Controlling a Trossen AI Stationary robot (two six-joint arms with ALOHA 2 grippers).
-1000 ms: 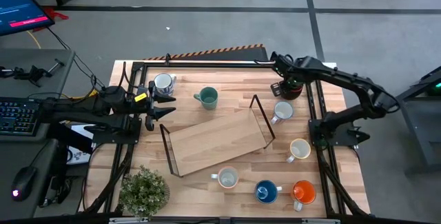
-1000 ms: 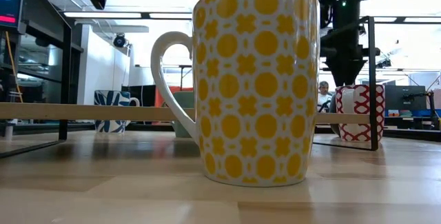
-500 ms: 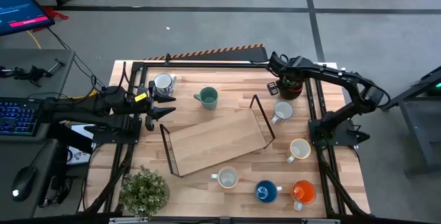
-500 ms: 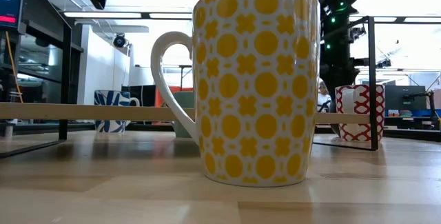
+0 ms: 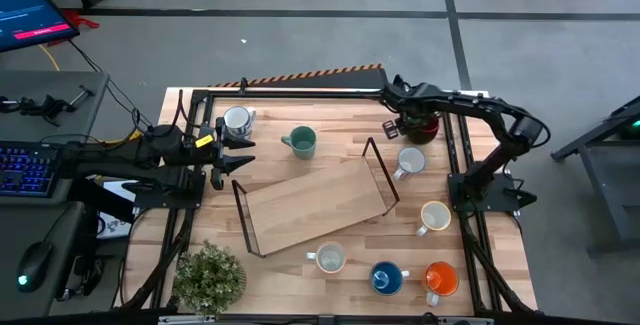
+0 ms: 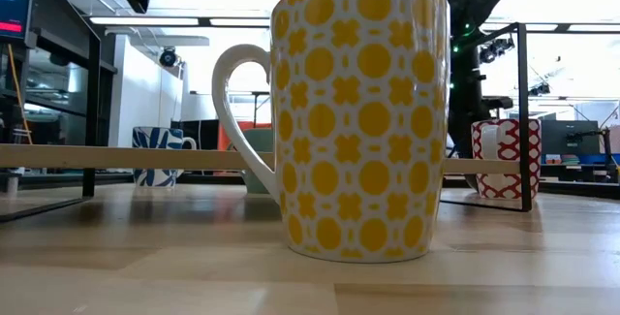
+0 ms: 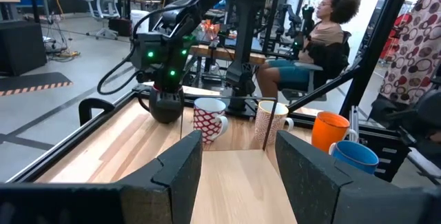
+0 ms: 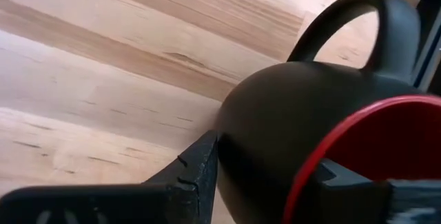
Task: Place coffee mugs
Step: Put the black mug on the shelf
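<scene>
The dark red mug [image 5: 422,125], black outside and red inside, stands at the table's far right; it also shows in the left wrist view [image 7: 165,105]. My right gripper [image 5: 405,117] is on it, coming in from above. My left gripper [image 5: 238,153] waits open near the table's left edge, beside a white mug [image 5: 238,120] with a dark blue pattern. Standing on their bases are a teal mug [image 5: 300,142], a red-patterned mug [image 5: 410,162], a cream mug [image 5: 434,216], a yellow-patterned mug [image 5: 330,257], a blue mug [image 5: 387,278] and an orange mug [image 5: 440,279]. My right gripper has the dark red mug's wall between its fingers, one finger inside the rim [image 8: 344,182] and one against the outer side [image 8: 203,169], slanting down from above. The handle [image 8: 386,17] lies away from the fingers. The mug stands upright with its base on the table.
A wooden tray with a black wire frame [image 5: 315,200] lies slanted in the table's middle. A potted plant [image 5: 210,277] stands at the near left corner. The yellow-patterned mug [image 6: 358,111] fills the low view. A seated person [image 7: 317,38] is beyond the table's right side.
My right gripper has come down onto the dark red mug. The mug has stayed where it stood.
</scene>
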